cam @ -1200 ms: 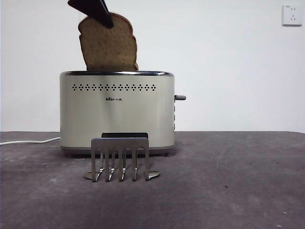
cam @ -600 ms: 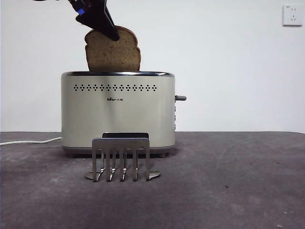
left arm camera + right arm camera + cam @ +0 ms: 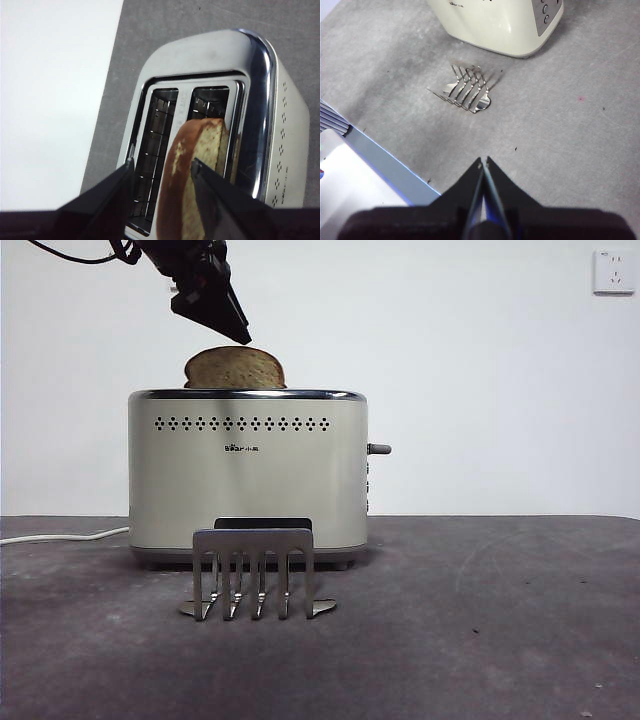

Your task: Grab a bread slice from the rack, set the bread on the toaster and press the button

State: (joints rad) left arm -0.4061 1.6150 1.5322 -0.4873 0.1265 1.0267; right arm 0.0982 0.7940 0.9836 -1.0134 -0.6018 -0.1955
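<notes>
The slice of bread (image 3: 235, 370) stands in the toaster (image 3: 247, 480), with only its domed brown top above the chrome rim. In the left wrist view the bread (image 3: 197, 150) sits in the slot nearer the vent-hole side. My left gripper (image 3: 240, 335) hangs just above it, open and apart from it; its jaws (image 3: 162, 165) stand on either side of the crust without touching. The steel rack (image 3: 252, 570) stands bare in front of the toaster. My right gripper (image 3: 483, 161) is shut, holding nothing, high over the table on the near side of the rack (image 3: 467, 90).
The toaster's lever (image 3: 378, 448) sticks out on its right end, above small round buttons (image 3: 546, 12). A white cord (image 3: 60, 536) trails off left. A wall socket (image 3: 611, 272) is at the top right. A white and blue edge (image 3: 380, 165) borders the table near the right arm.
The bread has sunk into the toaster slot until only its dome shows. The left gripper has let go of it and is lower than before.
</notes>
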